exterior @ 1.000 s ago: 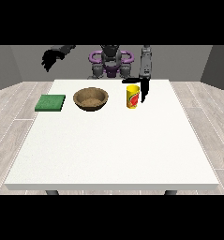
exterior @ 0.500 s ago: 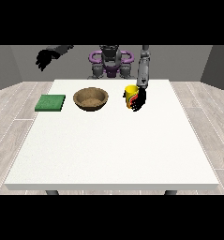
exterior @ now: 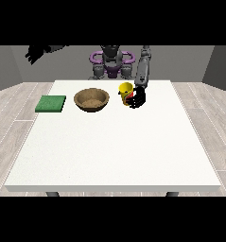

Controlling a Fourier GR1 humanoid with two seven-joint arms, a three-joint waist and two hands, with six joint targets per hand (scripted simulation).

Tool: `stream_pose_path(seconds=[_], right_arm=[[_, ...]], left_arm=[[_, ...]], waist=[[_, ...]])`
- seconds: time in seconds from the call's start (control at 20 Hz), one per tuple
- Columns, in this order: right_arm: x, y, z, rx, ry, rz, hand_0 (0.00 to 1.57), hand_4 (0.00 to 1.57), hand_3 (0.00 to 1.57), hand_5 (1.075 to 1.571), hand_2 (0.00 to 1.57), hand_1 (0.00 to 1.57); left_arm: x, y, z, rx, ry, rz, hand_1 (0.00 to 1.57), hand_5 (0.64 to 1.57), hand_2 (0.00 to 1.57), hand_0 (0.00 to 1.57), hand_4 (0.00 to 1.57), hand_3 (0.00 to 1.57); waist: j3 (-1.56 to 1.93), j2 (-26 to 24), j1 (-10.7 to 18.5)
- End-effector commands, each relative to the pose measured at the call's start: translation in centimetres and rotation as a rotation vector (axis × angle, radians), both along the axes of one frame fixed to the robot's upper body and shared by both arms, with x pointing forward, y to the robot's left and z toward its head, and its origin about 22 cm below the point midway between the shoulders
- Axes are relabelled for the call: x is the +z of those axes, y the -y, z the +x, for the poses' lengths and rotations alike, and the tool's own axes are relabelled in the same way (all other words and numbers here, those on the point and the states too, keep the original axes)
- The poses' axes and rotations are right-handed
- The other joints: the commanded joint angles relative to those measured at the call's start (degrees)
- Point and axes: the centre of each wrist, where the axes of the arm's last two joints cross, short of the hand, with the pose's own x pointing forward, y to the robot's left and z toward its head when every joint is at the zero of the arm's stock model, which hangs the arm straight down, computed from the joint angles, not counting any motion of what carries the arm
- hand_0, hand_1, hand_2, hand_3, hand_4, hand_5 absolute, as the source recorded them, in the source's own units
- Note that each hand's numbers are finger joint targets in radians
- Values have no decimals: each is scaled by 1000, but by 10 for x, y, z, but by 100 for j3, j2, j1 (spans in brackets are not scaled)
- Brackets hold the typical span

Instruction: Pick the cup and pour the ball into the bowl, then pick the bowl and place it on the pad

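Presently the yellow cup (exterior: 125, 90) is held, slightly tilted, just above the far part of the white table (exterior: 114, 146), just right of the wooden bowl (exterior: 91, 99) as the view shows it. The ball cannot be made out; whether it sits inside the cup cannot be told.

The hand at the view's right (exterior: 136, 98) is now against the cup's right side, its dark fingers wrapped round the lower body of the cup. A second ago this hand hung beside the cup without touching it; half a second ago it had closed in; now the grasp appears made. The cup has shifted a little toward the bowl and has just left the table.

The bowl sits apart from the cup, open side up, with nothing visible in it beyond its own brown floor. The green pad (exterior: 51, 103) lies flat to the bowl's left, near but not touching it.

The hand at the view's left (exterior: 35, 53) is raised high and well away from the table, farther out and higher than it was a second ago. How its fingers lie cannot be told.

Assessment: the first step, taking hold of the cup, looks complete or nearly so. Lifting has begun; carrying over the bowl and tipping remain, as does all handling of the bowl.
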Motion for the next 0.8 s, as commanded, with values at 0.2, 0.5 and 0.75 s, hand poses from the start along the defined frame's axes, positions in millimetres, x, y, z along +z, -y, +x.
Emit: stream_pose_path(seconds=[0.2, 0.5, 0.75], right_arm=[[-27, 19, 7, -34, -170, 22, 0, 638, 302, 1564, 0, 0], [-56, 12, 5, -15, -221, 24, 0, 669, 103, 1559, 0, 0], [-71, 60, -7, -81, -242, 67, 0, 688, 0, 1560, 0, 0]], left_arm=[[21, 62, 20, 29, -67, 405, 1313, 1502, 1571, 1313, 1399, 1571], [20, 56, 30, 61, -107, 879, 1347, 1540, 1571, 1347, 1444, 1571], [31, 130, 32, -5, -157, 984, 1361, 1545, 1571, 1361, 1441, 1571]], waist=[[18, -1062, 109], [35, -1264, 95], [4, -1393, 527]])
